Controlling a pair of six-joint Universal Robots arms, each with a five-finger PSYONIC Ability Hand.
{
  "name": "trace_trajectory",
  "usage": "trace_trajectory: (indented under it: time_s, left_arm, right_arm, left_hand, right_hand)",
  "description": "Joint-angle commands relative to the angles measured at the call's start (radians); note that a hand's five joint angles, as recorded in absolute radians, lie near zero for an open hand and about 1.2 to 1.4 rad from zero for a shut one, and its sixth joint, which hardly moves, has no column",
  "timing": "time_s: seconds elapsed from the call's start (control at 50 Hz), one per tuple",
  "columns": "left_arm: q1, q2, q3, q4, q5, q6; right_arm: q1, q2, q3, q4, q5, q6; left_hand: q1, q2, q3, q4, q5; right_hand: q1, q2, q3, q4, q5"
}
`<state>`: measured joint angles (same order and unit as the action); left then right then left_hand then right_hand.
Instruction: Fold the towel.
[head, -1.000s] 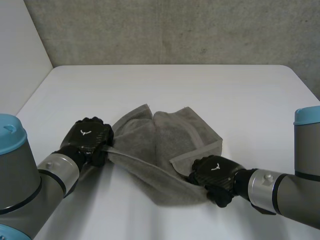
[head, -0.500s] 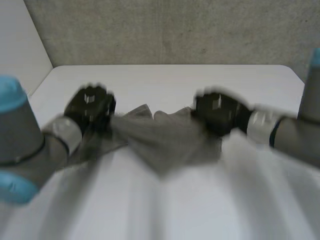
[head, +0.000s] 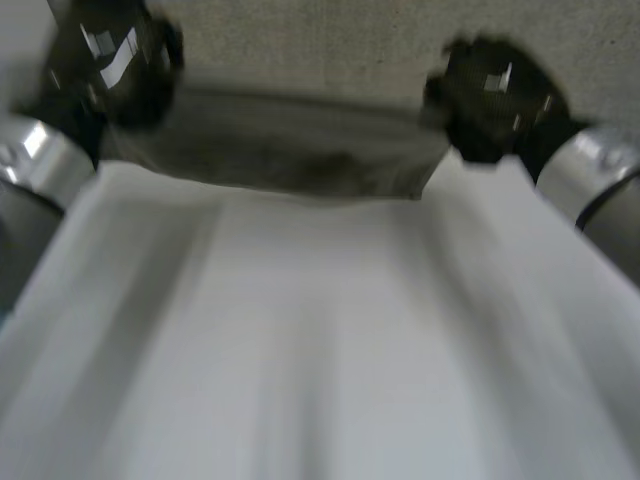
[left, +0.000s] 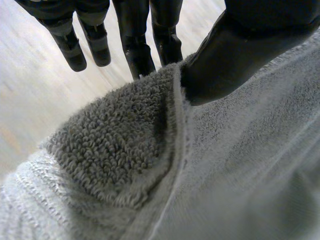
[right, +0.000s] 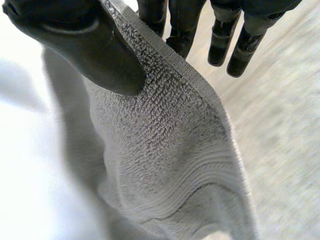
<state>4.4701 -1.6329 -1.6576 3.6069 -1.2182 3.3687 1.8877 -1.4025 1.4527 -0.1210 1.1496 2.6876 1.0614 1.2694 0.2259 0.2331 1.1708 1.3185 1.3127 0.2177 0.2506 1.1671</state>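
Towel (head: 290, 150) hangs stretched above the far bench (head: 320, 350), left hand (head: 110, 60) and right hand (head: 495, 90) each pinching an upper corner between thumb and fingers (left: 132, 40). Judged step: spreading out; next, lay it flat, keeping both pinches.

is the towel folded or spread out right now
Spread out: the towel hangs stretched between the left hand and the right hand, each pinching an end with its thumb. Single layer or doubled: cannot tell.
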Motion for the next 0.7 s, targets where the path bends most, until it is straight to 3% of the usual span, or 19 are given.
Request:
trace_trajectory:
  time_s: [0.02,0.1,0.2,0.42,0.48,0.62,0.7]
  left_arm:
    - [0.011,-0.054,-0.255,-0.008,0.055,0.021]
    - [0.006,-0.133,-0.294,-0.014,0.057,0.054]
    - [0.003,-0.186,-0.292,-0.101,0.043,0.207]
    - [0.018,-0.216,-0.278,-0.145,0.035,0.253]
    - [0.018,-0.242,-0.271,-0.142,0.002,0.253]
    - [-0.008,-0.266,-0.252,-0.106,-0.182,0.248]
    - [-0.028,-0.26,-0.251,-0.074,-0.244,0.248]
  right_arm:
    - [-0.01,0.007,0.24,0.003,-0.019,-0.126]
    - [-0.01,0.031,0.305,0.004,-0.031,-0.13]
    - [-0.013,0.092,0.35,-0.006,-0.034,-0.117]
    - [-0.047,0.131,0.337,0.0,-0.028,-0.111]
    - [-0.05,0.129,0.336,0.003,-0.03,-0.111]
    - [-0.059,0.12,0.336,0.038,-0.025,-0.109]
    - [-0.076,0.09,0.337,0.073,-0.033,-0.101]
  left_hand:
    - [0.335,0.127,-0.051,-0.059,0.051]
    - [0.335,0.127,-0.051,-0.059,0.051]
    - [0.335,0.127,-0.051,-0.059,0.051]
    - [0.335,0.127,-0.051,-0.059,0.051]
    - [0.335,0.127,-0.051,-0.059,0.051]
    - [0.159,-0.049,-0.051,-0.059,-0.125]
    - [0.097,-0.111,-0.051,-0.059,-0.186]
  right_hand:
    - [0.078,0.084,-0.043,-0.076,0.055]
    - [0.078,0.084,-0.043,-0.076,0.055]
    - [0.078,0.084,-0.043,-0.076,0.055]
    - [0.078,0.084,-0.043,-0.076,0.055]
    - [0.078,0.084,-0.043,-0.076,0.055]
    - [0.078,0.084,-0.043,-0.076,0.055]
    - [0.078,0.084,-0.043,-0.076,0.055]
